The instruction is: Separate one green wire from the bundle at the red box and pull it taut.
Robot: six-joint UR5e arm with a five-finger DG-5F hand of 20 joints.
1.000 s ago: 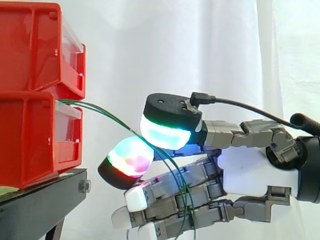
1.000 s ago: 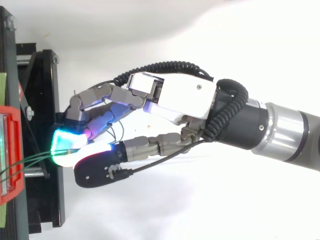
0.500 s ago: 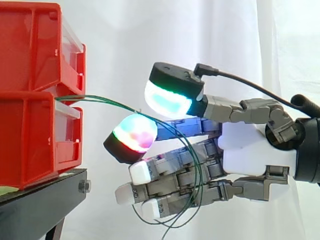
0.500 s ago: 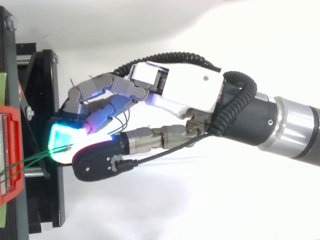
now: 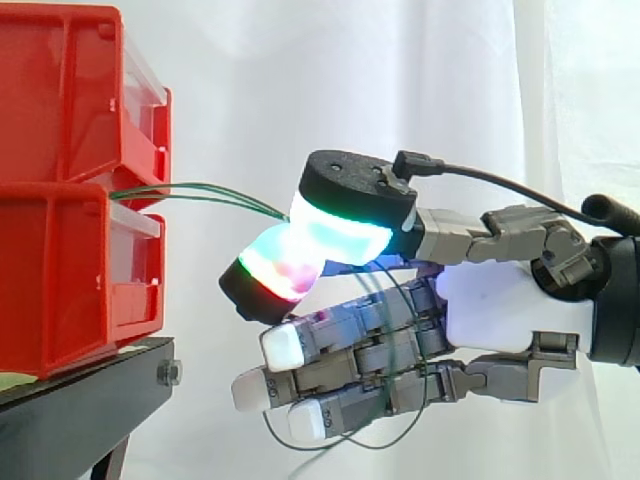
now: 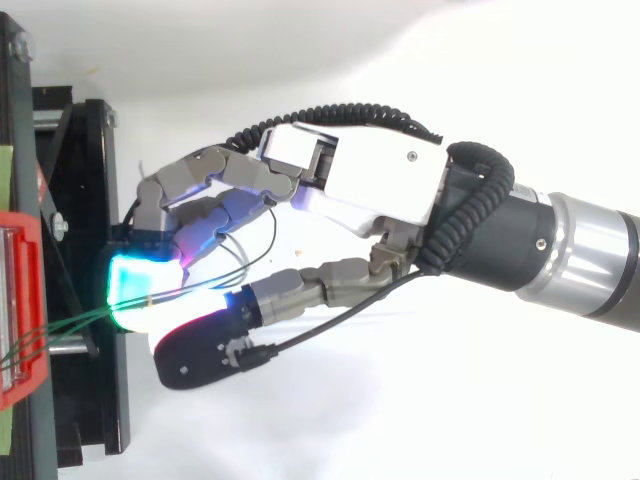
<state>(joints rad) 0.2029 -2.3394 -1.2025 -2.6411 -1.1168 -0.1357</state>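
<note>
Thin green wires point(image 5: 210, 193) come out of the gap between the two stacked red bins point(image 5: 70, 250) and run almost level to the right. My hand point(image 5: 500, 310) reaches in from the right. Its green-glowing thumb pad point(image 5: 345, 230) presses down on a red-and-green glowing fingertip point(image 5: 280, 275), and the wires pass between the two. Two strands meet at the pinch; I cannot tell whether both are held. Slack wire loops point(image 5: 330, 445) hang behind and below the other, straighter fingers. From above, the hand point(image 6: 370, 190) sits just right of the bin point(image 6: 25, 300), with the wires point(image 6: 70, 325) fanning left.
The bins stand on a black stand point(image 5: 90, 400) whose edge point(image 6: 85, 200) lies just left of the fingertips. A white curtain hangs behind. The arm point(image 6: 580, 260) comes in from the right.
The thumb pad has come down onto the glowing fingertip, shutting the pinch on the wires. The hand rose a little and the wires from the bin now run straighter and higher.
</note>
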